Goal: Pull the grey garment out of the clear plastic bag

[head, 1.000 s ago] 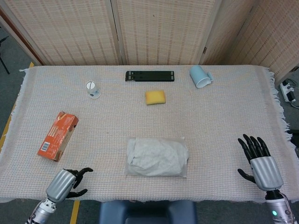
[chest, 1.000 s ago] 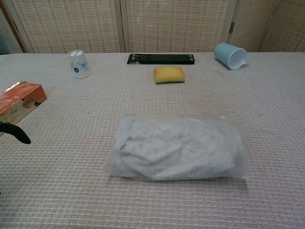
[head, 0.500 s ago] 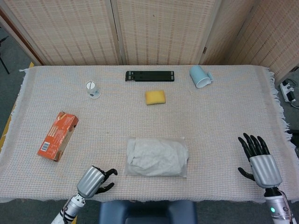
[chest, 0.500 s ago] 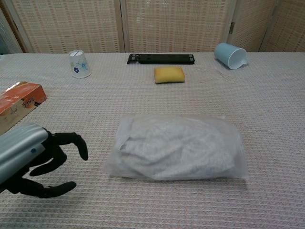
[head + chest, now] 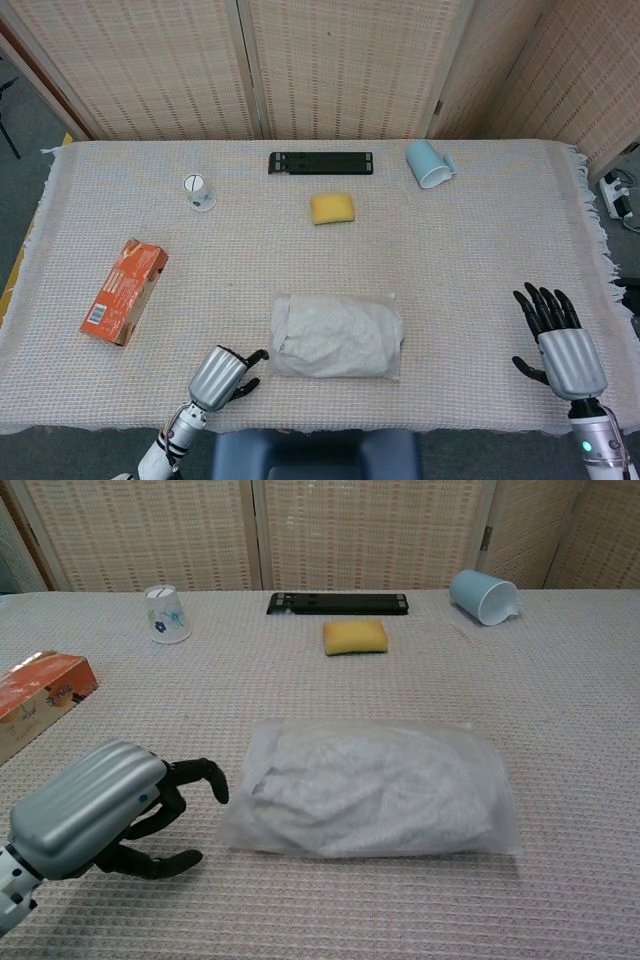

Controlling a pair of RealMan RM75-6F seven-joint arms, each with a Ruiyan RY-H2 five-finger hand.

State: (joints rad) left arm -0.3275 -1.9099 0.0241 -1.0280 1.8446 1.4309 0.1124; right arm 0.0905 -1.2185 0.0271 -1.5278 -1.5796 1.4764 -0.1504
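Bag and garment: the clear plastic bag [image 5: 370, 788] lies flat on the woven cream tablecloth [image 5: 480, 260], near the front edge and about midway across, with the folded grey garment [image 5: 365, 780] wholly inside it.
Long axis: the bag runs left to right across the table, its short ends facing the two hands.
Left hand: the left hand [image 5: 100, 815], silver-backed with black fingers, sits just beside the bag's left short end, fingers [image 5: 200, 773] curled loosely and apart, holding nothing; the fingertips look just short of the plastic, though I cannot tell for certain whether they touch.
Right hand: the right hand [image 5: 560, 345] hovers well apart from the bag near the table's right edge, fingers spread upward, empty; only the head view shows it.
Deciding relation: the bag lies directly to the right of the left hand, which is much the nearer of the two.
Opening: which end is the bag's mouth is too unclear to tell.
Step, as judged: extraction not yet begun; the left hand seems placed to take hold of the near end.
Need: likely one hand pinning plastic while the other draws cloth.
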